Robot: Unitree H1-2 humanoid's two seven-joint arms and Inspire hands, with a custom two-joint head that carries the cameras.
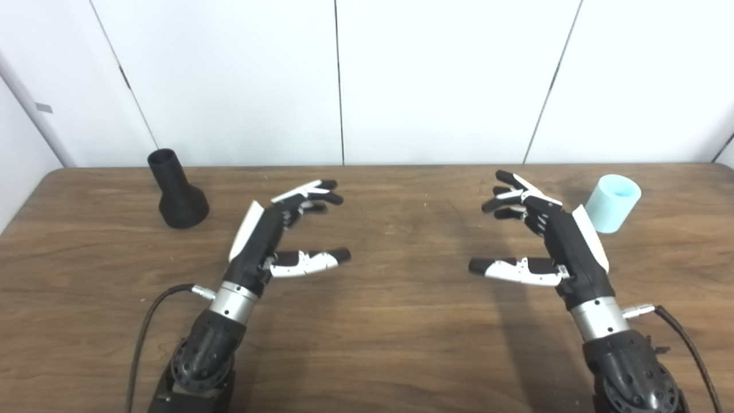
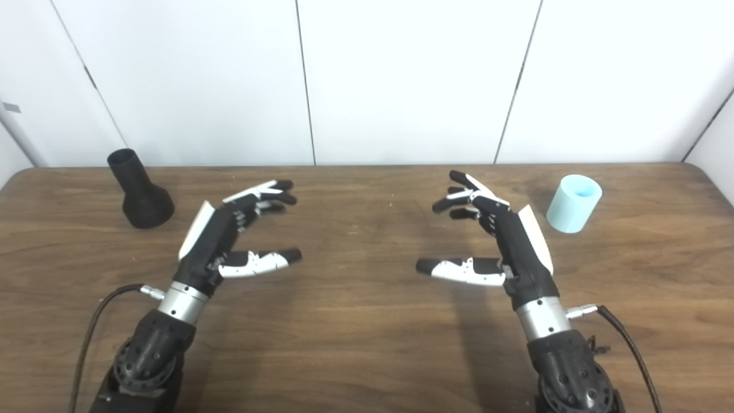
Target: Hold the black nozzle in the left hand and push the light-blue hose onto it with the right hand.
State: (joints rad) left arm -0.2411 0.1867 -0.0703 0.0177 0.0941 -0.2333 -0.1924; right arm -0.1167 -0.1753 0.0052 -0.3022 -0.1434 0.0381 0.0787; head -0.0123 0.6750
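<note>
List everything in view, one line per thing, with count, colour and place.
nozzle: one, black, upright on its wide end, far left of the table, beyond the left hand, untouched
hose: one short piece, light blue, standing on end, far right of the table, just beyond the right hand, not held
table: one, brown wood, fills the lower picture
wall: white panels behind the table
left hand: one, black and white, open, over the table left of centre
right hand: one, black and white, open, over the table right of centre
</note>
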